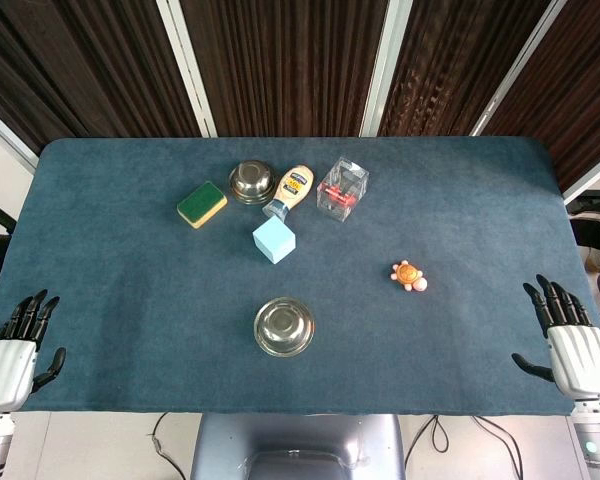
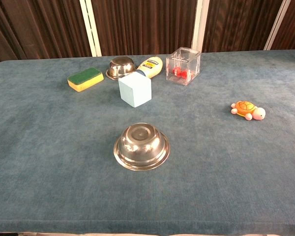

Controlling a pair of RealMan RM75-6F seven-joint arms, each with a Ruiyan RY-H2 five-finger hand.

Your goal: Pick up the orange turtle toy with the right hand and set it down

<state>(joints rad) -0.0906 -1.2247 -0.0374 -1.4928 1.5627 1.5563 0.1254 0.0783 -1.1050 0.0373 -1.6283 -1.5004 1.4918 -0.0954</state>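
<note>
The orange turtle toy (image 1: 409, 275) (image 2: 248, 109), with an orange shell and pink head and feet, lies on the blue table right of centre. My right hand (image 1: 570, 342) hangs at the table's front right corner, well to the right of and nearer than the turtle, fingers spread and holding nothing. My left hand (image 1: 15, 345) is at the front left corner, also empty with its fingers apart. Neither hand shows in the chest view.
An upturned steel bowl (image 1: 284, 326) (image 2: 141, 146) sits at front centre. Further back stand a light blue cube (image 1: 274, 240), a green-yellow sponge (image 1: 202, 204), a second steel bowl (image 1: 250, 183), a lying mayonnaise bottle (image 1: 291, 190) and a clear box (image 1: 342, 188) with red contents.
</note>
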